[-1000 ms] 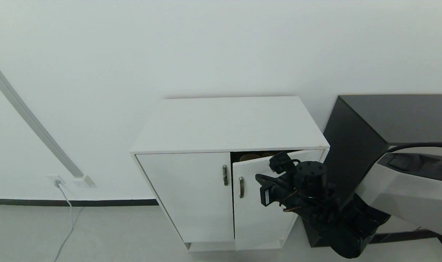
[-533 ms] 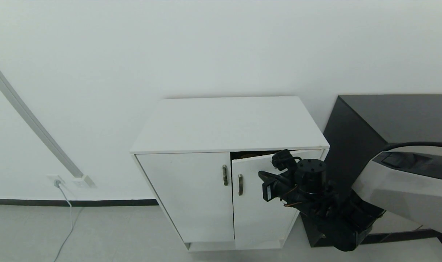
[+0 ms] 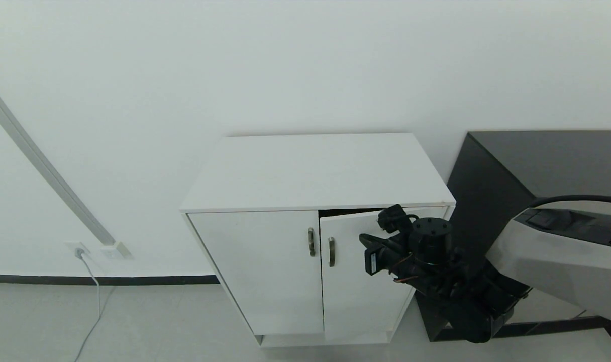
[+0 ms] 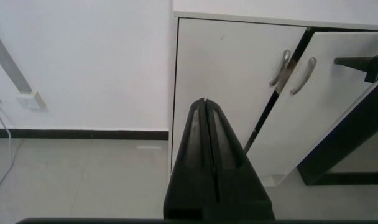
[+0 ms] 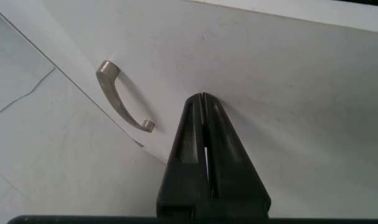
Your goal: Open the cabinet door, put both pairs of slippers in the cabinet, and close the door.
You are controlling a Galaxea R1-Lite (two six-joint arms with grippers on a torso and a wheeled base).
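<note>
Doors on the white cabinet [image 3: 315,171] told me most of it. The left door [image 3: 255,271] was flat shut. The right door [image 3: 355,296] was nearly shut, but a thin dark gap [image 3: 345,211] showed along its top edge. The gap was wider toward the middle of the cabinet.

The right gripper [image 5: 203,98] had its jaws pressed together with nothing between them. Its tip looked to be touching the flat front of the right door, like a finger poking it. The door lay straight ahead of the jaws. The door's handle [image 5: 124,96] stood up and down near the tip, on the side toward the middle of the cabinet. The jaws were not on it.

The left gripper [image 4: 204,102] had its jaws closed on nothing as well. It hung well apart from the cabinet, out in front of the left door. So the right arm was the nearer one by far.

I guessed this was the closing step, near the end of the job. The next push, I thought, had to go straight in toward the wall, so the handle edge would come level with the left door and the gap would go away. A push off to one side might slide the tip along the smooth door.
</note>
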